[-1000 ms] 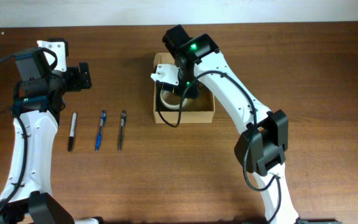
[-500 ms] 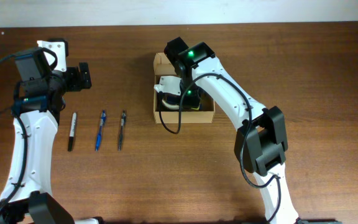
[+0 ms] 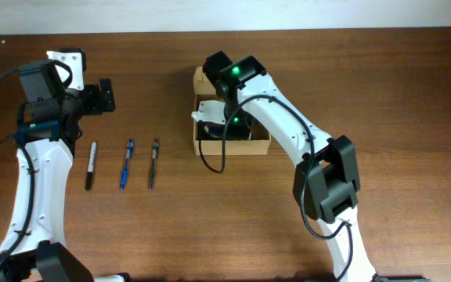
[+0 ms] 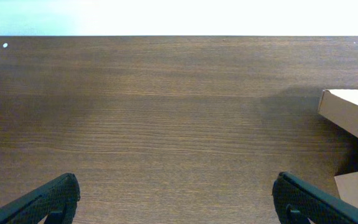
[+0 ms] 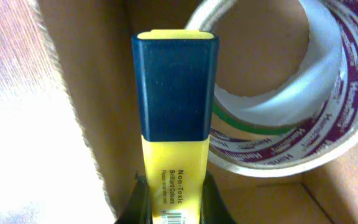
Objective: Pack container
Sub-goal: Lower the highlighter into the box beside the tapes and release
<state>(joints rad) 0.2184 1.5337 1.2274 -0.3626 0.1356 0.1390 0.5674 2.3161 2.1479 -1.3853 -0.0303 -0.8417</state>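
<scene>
The box [image 3: 249,146] sat mid bench [image 3: 382,86], right of the pens [image 3: 126,163]. Inside it the right pincer [image 5: 173,196] was clamped on a highlighter [image 5: 174,81] beside a tape roll [image 5: 328,124], while the left pincer [image 4: 179,205] was apart, empty. Thin cardboard's probably light and bendy, so I'd grab a wall near a corner.

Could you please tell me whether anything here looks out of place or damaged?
Nothing stands out. The three pens lie in a tidy row, the container looks upright and intact, and the right gripper holds a highlighter inside it beside a tape roll.
</scene>
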